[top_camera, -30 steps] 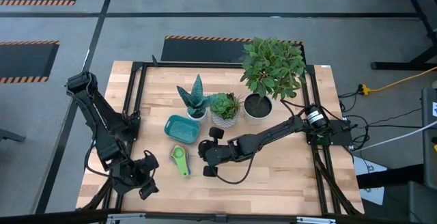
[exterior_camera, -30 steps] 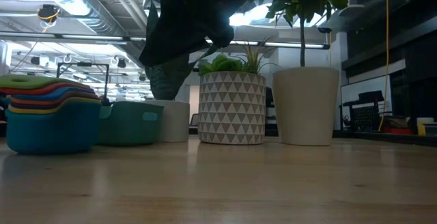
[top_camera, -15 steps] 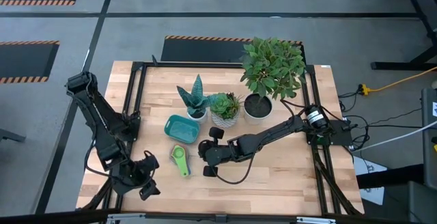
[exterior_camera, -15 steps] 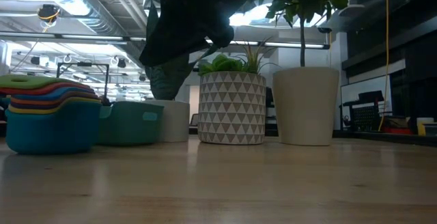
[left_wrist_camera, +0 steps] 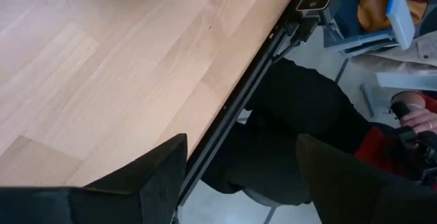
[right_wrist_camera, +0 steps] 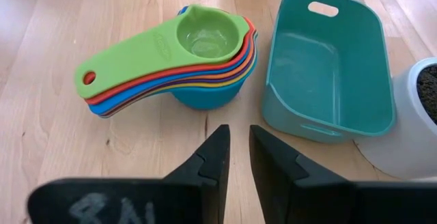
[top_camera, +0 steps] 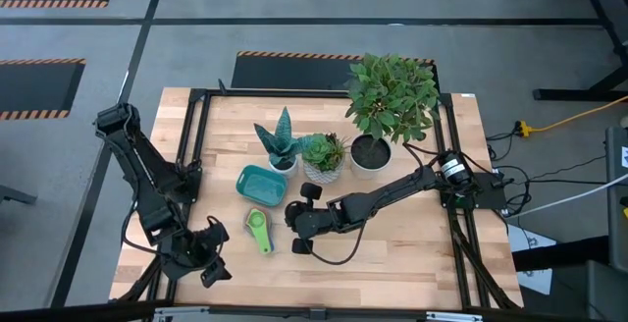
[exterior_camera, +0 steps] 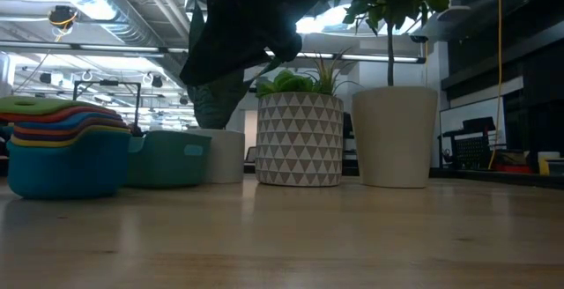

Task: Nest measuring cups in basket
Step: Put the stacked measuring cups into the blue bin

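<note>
Nested measuring cups (right_wrist_camera: pixel 184 63), green one topmost, on the table (top_camera: pixel 392 253) beside the empty teal basket (right_wrist_camera: pixel 328 67), right end effector (right_wrist_camera: pixel 235 159) fingers nearly together holding nothing, left end effector (left_wrist_camera: pixel 239 176) fingers apart at the table edge

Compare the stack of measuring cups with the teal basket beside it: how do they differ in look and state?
The stack of measuring cups is round and many-coloured, green on top, with long flat handles; the basket is rectangular, one teal colour, with a slot in its wall. The stack is full of nested cups; the basket is empty. Both are plastic and sit upright on the wooden table, close together.
</note>
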Available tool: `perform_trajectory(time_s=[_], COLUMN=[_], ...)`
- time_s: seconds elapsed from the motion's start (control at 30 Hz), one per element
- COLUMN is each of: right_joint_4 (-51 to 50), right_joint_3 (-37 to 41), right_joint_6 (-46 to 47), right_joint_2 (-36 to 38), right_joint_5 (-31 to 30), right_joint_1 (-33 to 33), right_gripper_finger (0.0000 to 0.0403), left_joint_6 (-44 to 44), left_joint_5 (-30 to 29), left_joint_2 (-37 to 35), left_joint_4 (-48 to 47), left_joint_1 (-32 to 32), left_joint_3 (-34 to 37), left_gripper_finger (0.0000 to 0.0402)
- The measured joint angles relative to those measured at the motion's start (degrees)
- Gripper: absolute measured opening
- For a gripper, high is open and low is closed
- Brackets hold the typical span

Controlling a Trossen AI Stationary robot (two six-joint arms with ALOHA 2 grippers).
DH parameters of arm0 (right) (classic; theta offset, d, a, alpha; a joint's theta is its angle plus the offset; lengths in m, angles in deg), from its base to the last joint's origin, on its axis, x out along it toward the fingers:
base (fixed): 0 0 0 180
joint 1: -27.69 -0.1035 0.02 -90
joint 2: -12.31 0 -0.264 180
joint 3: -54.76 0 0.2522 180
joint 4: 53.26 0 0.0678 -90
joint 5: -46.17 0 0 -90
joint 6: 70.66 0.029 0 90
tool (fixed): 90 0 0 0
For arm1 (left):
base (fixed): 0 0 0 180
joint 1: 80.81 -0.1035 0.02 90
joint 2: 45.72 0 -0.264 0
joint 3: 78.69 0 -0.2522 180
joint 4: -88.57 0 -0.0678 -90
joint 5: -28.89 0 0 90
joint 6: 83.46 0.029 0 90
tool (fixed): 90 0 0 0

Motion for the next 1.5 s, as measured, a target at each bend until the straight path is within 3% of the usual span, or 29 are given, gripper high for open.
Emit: perform_trajectory(time_s=[0.23,0.43,1.0,1.5], right_joint_4=[0.0,0.0,5.0,13.2], right_joint_3=[0.0,0.0,0.0,0.0], right_joint_6=[-0.2,-0.1,-0.6,-2.4], right_joint_2=[0.0,0.0,-4.5,-8.6], right_joint_5=[0.2,0.6,5.2,5.0], right_joint_1=[0.0,0.0,0.2,0.3], right_gripper_finger=[0.0062,0.0062,0.0062,0.0062], left_joint_6=[-4.6,-7.4,-13.7,-24.7], left_joint_5=[0.4,-0.2,-28.9,-40.5], left_joint_2=[4.0,8.5,20.3,27.3], left_joint_4=[-0.2,0.8,9.6,10.0], left_joint_1=[0.0,0.0,0.0,-0.4], left_joint_3=[0.0,0.0,0.0,0.0], left_gripper_finger=[0.031,0.0315,0.031,0.0309])
